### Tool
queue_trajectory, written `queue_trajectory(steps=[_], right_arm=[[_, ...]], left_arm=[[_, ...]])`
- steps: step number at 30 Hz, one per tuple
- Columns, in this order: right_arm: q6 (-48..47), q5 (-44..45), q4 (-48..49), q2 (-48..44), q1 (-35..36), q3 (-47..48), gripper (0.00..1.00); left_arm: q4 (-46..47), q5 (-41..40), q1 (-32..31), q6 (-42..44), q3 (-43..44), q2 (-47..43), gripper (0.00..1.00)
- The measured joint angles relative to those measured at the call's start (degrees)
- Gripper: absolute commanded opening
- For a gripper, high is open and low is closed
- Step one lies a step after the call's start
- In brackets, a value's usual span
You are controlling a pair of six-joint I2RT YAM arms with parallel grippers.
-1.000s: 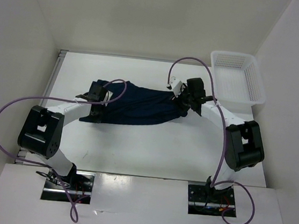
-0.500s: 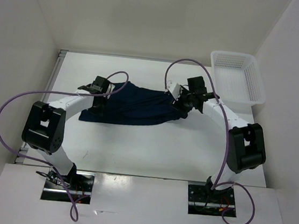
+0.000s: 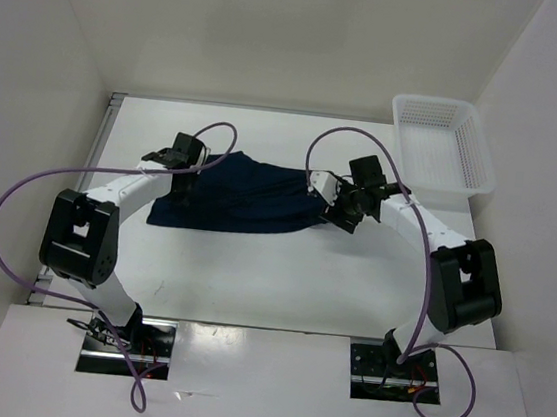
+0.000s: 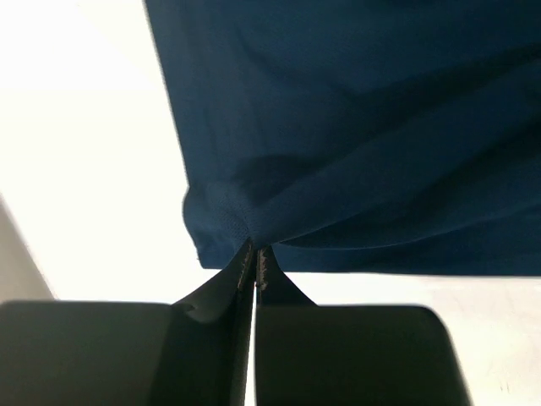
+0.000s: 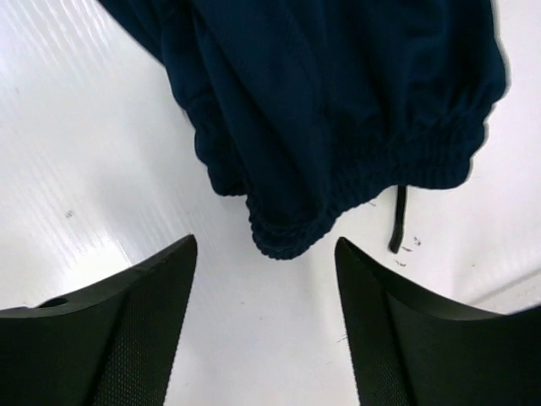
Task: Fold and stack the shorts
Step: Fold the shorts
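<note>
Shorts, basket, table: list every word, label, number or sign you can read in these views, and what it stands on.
None readable. The shorts are plain navy fabric, no tag or print showing; the white basket and the table carry no lettering. Specks beside the drawstring are marks, not text.

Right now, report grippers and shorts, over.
Left gripper shut on the shorts at their left edge. Right gripper open over the waistband, holding nothing. Shorts lying on the table. White basket far right, clear.
</note>
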Motion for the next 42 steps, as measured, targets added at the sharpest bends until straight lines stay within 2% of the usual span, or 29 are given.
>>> queue_trajectory(steps=[4,7,11,12,14,21,26,29,33,38,42], right_arm=[[0.17,2.19,2.82,0.02,0.0,-2.86,0.64],[0.24,3.56,6.38,0.5,0.0,-3.48,0.55],[1.03,5.31,11.72,2.25,0.0,-3.48,0.2],[1.36,5.86,12.98,2.84,0.0,-3.48,0.07],[1.62,6.84,14.84,3.85,0.0,-3.48,0.0],[1.05,11.17,18.32,6.05,0.0,0.09,0.0],[-5.14,14.88,22.38,6.97,0.57,6.47,0.0],[-8.46,16.55,24.74,6.97,2.56,8.37,0.0],[-11.19,18.82,25.07,6.84,7.23,6.56,0.0],[-13.57,19.63,23.78,5.55,13.75,-3.06,0.0],[-14.27,19.96,22.73,5.55,14.23,-7.56,0.0]], left_arm=[[0.57,-1.38,0.46,0.0,1.09,0.0,0.0],[0.96,-2.05,0.55,0.0,1.62,0.0,0.0],[1.27,-2.62,0.52,0.0,1.66,0.0,0.0],[1.55,-2.8,0.57,0.0,1.66,0.0,0.0],[2.43,-3.04,0.98,0.02,1.66,0.0,0.0],[8.41,-5.22,5.97,0.0,6.27,0.02,0.0],[14.8,-5.73,10.21,-0.09,16.11,0.04,0.0],[17.73,-5.9,11.52,-0.09,16.55,-1.16,0.0],[18.62,-6.4,12.09,-0.09,6.95,-6.23,0.0],[15.85,-6.32,12.15,-0.04,-10.47,-12.61,0.0],[11.39,-5.31,11.93,-0.04,-16.26,-13.88,0.0]])
